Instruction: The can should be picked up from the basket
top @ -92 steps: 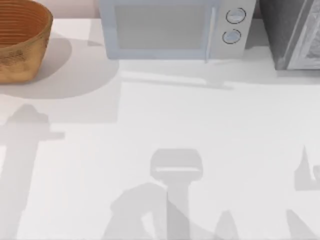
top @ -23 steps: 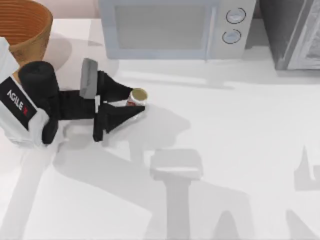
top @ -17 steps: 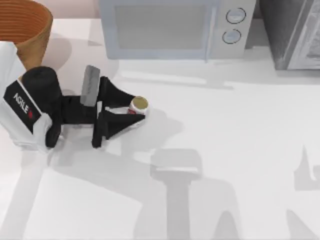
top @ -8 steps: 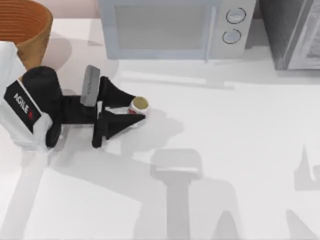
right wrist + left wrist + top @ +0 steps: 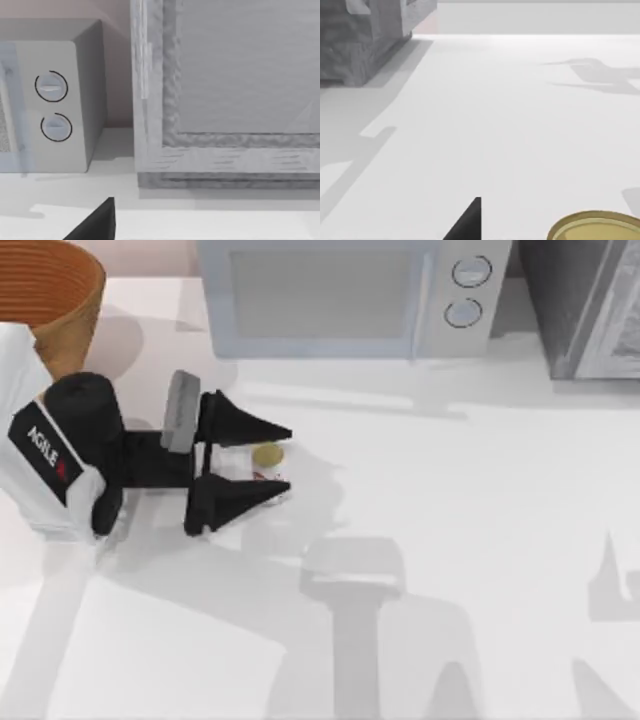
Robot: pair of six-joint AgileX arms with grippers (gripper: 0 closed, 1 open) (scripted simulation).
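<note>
Can (image 5: 265, 459) lies between left gripper's (image 5: 275, 459) spread fingers; arm seemingly reads "AGILE".

Bare table (image 5: 480, 540) right of the can (image 5: 266, 457), microwave (image 5: 345, 295) walling the back

The small short whitish-silver can with red marks and a dull gold round end (image 5: 265, 462) stands upright on the white table, gold end facing up, outside the basket and well to its right, in front of the microwave's left portion. In the left wrist view its gold round end (image 5: 598, 228) appears as a flat, rimmed disc close to the camera. The round woven bowl-shaped basket, tan-brown outside and ribbed orange-brown inside (image 5: 62, 300), sits upright at the table's far left corner, its opening facing up and partly cut off by the frame edge.
</note>
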